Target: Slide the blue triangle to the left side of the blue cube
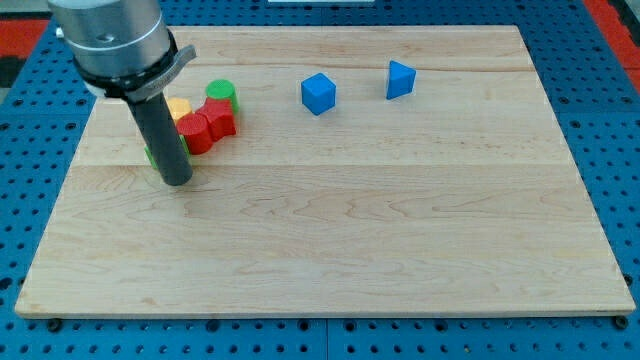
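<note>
A: Where does the rod's tip [176, 182] sit?

B: At the far left of the wooden board [330, 250], right beside a tight cluster of blocks. A green block [150, 156] peeks out just behind the rod, mostly hidden. To its right are two red blocks [208, 128] touching each other, a yellow block [179, 107] behind them, and a green cylinder [221, 93] at the far end of the bunch.

A: And the blocks the task names?

B: Both stand well apart from the tip, toward the far edge. One blue block [319, 93] sits left of centre, cube-like; the other blue block [400, 79] lies to its right, with a slanted outline, so it is probably the triangle. If so, it lies on the wrong side of the cube.

A: Why is the tip so far off?

B: It seems the push has not yet begun; the tip would need to travel right and get behind the triangle.

A: Any claw, open or closed?

B: None; the arm ends in a bare rod.

A: Containers?

B: None visible; only the board on a blue pegboard table [300, 12].
</note>
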Tool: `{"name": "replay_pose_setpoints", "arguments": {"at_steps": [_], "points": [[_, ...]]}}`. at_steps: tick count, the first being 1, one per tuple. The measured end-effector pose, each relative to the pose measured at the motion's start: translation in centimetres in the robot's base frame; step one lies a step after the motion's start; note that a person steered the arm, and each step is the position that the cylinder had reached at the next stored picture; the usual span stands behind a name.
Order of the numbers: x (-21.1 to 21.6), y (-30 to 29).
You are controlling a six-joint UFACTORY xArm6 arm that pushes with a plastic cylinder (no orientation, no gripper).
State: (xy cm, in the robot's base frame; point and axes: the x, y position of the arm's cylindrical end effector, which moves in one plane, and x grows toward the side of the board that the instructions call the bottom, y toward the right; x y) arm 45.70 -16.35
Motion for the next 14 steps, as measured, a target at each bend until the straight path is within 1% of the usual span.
{"name": "replay_pose_setpoints", "arguments": {"at_steps": [1,2,3,4,5,6,8,9,10,11,12,13,14], "points": [[-0.3,0.7],[-0.1,8.7],[-0.2,19.7],[-4.4,28.0],[-7.8,33.2],[-11.0,33.8],[-14.9,27.7],[-17.0,26.5],[-17.1,21.9],[-18.8,20.9],[-21.3,20.9],[-21.5,17.9],[-20.1,15.9]]}}
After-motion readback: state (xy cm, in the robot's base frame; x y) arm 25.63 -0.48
